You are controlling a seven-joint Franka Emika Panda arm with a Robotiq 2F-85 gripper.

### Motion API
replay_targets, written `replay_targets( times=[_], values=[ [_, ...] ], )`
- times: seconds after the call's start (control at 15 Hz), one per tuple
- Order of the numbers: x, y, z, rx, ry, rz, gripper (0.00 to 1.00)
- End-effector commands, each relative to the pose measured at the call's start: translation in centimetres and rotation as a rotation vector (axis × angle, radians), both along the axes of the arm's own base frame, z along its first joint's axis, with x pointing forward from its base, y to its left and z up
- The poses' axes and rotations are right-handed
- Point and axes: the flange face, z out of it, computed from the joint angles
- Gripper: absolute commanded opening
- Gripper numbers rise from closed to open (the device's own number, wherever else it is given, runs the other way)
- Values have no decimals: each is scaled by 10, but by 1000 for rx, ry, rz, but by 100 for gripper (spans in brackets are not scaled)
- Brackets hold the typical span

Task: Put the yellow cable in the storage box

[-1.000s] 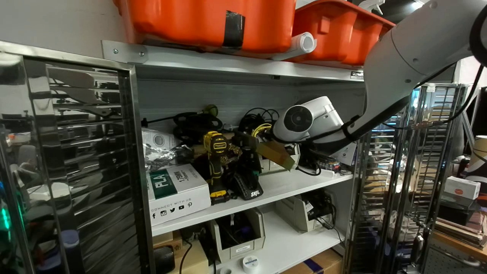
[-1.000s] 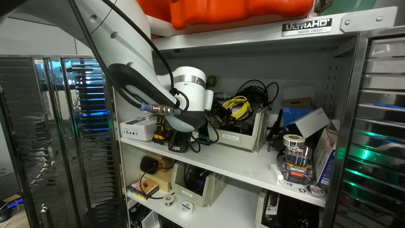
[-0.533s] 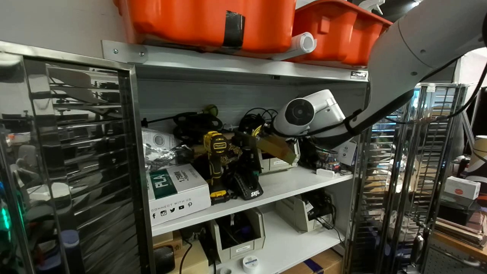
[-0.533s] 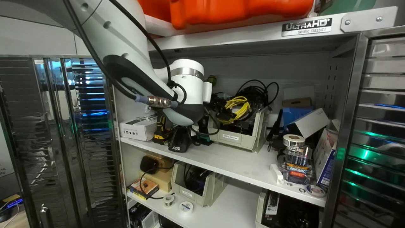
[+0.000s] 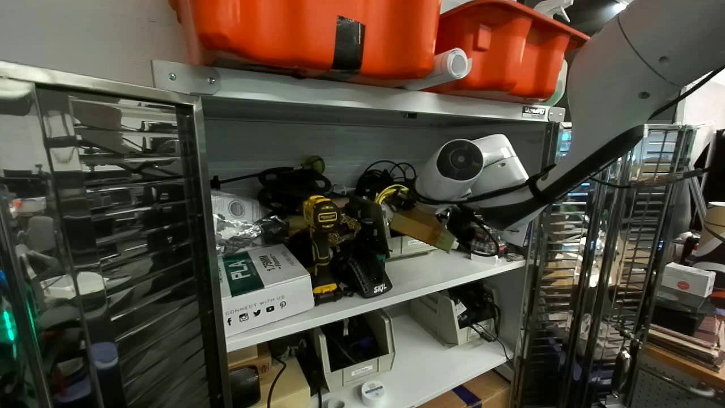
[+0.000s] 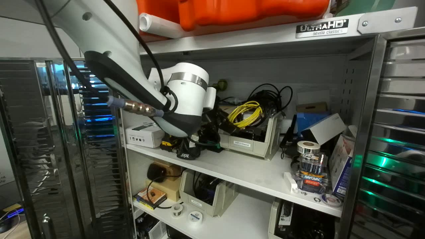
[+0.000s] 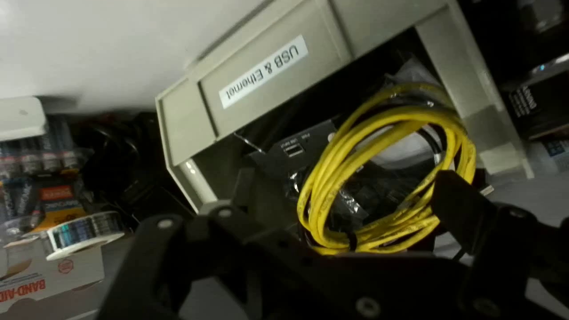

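Not yet finished with the task, as far as can be judged. Regarding the yellow cable [image 7: 320, 191]: lies in a coil inside the storage box [image 7: 186, 120], presumably the right one, with the label [image 7: 263, 72] "USB & Ethernet" on the front, together with a black device [image 7: 313, 138]. Can be recognised in the box, on the shelf [image 6: 252, 169], also in both exterior views, at least in part. Regarding the end effector [image 7: 344, 186]: spread wide, seen in front of the coil in the wrist view, apparently without holding anything. Impossible to decide about contact between its fingers [image 7: 458, 204] and the nearest strands. Judging from this, most likely not done yet; remaining, probably, a grasp still to be made.
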Motion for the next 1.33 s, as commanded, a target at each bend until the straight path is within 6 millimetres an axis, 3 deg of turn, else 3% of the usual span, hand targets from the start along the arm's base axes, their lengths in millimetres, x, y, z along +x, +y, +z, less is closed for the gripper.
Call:
replay_targets(
  times=[0.0,0.2,0.4,0.67,0.87,1.0,1.13,1.27],
  values=[
    [-34,5,15,29,55,64,100],
    [-56,7,17,76,106,111,100],
    [-76,3,6,110,187,132,100],
    [-117,9,-38,184,348,176,100],
    [-145,26,-70,252,450,227,100],
    [-150,48,-92,304,515,257,100],
    [-142,74,-110,364,602,272,100],
    [-128,83,-96,405,679,253,100]
  ],
)
